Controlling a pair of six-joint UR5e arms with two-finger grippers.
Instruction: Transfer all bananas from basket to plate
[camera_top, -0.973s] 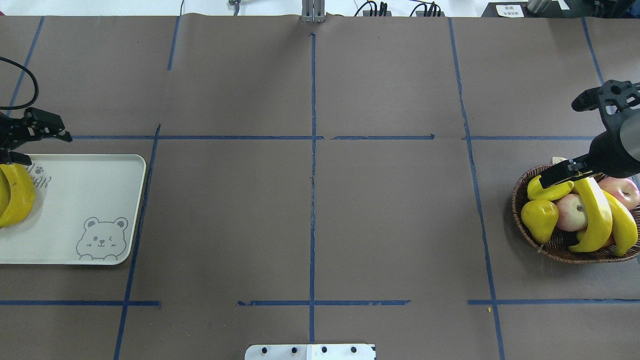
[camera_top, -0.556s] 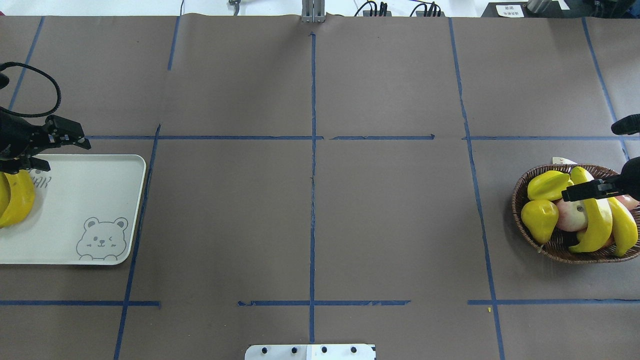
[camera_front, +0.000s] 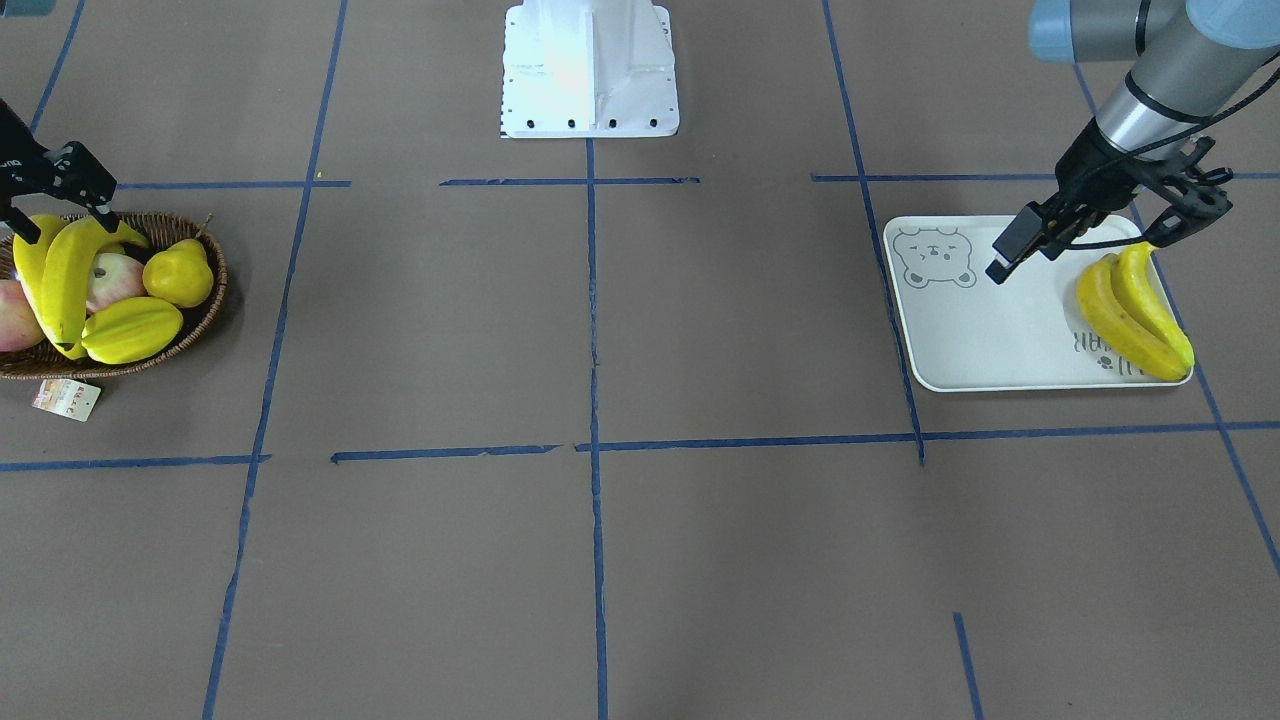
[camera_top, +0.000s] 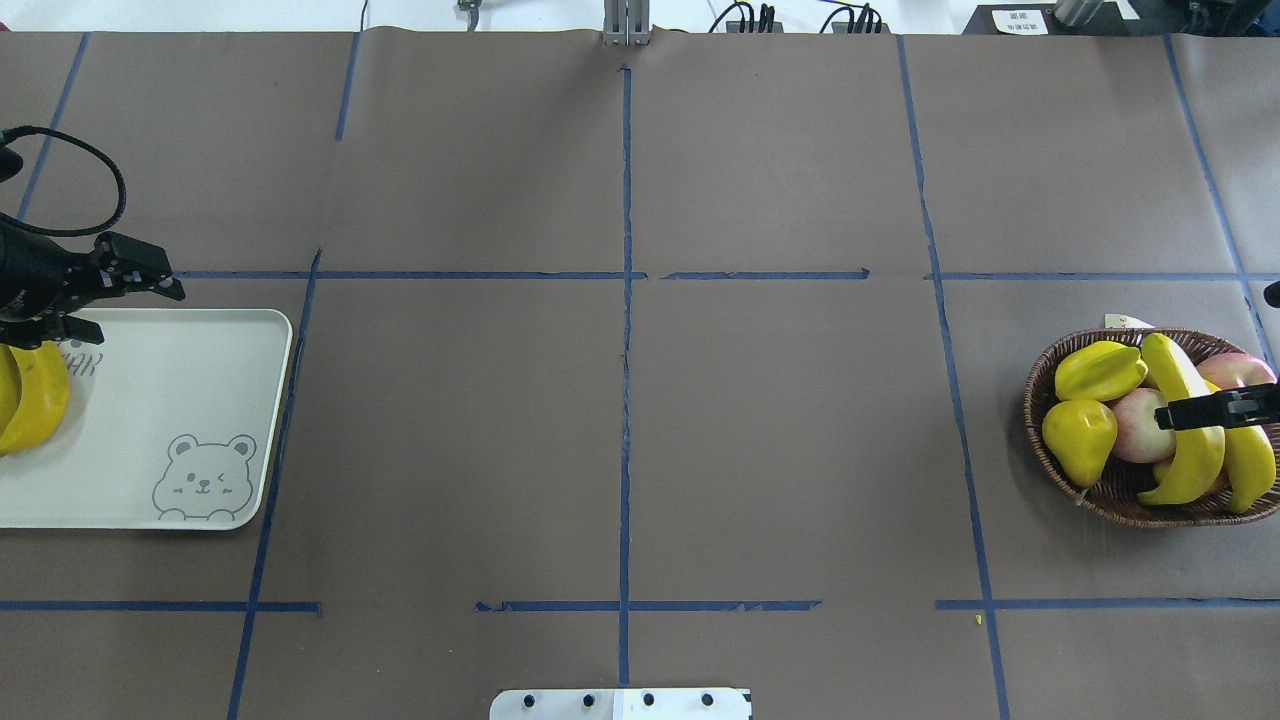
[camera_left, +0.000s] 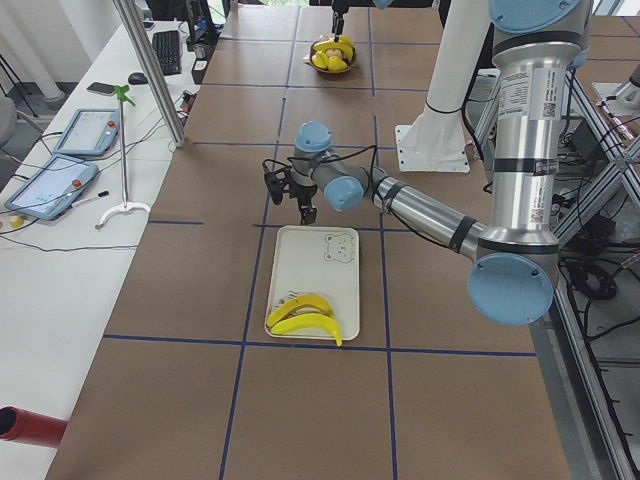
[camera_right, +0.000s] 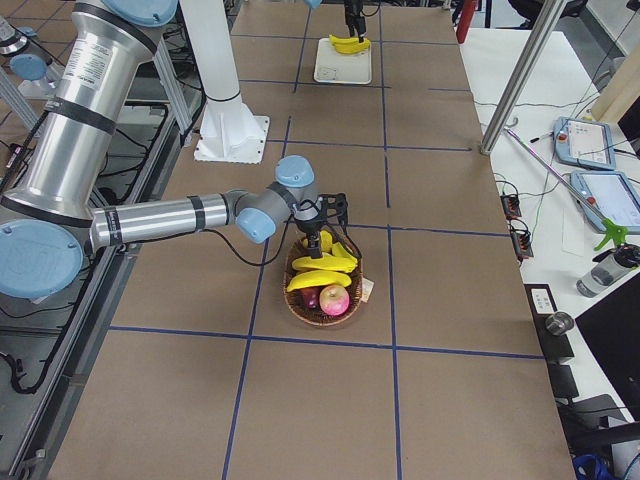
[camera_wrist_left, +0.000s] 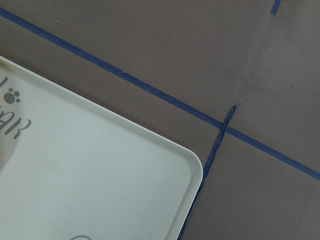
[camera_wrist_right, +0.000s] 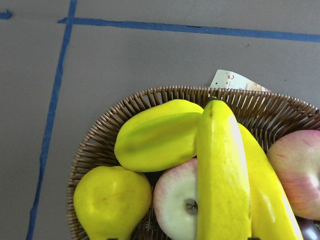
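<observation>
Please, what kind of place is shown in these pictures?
Probably a robotics lab: the large left arm stands at a table marked with blue tape lines, and touchscreen pendants lie on a side bench.

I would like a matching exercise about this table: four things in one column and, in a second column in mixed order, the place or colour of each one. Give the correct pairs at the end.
Column 1
1. pear
2. paper tag
3. bear drawing
4. apples

Column 2
a. printed on a corner of the tray
b. pink-red and pale, inside the basket
c. lying on the table, just outside the basket
d. yellow, inside the basket

Pairs: 1-d, 2-c, 3-a, 4-b
</observation>
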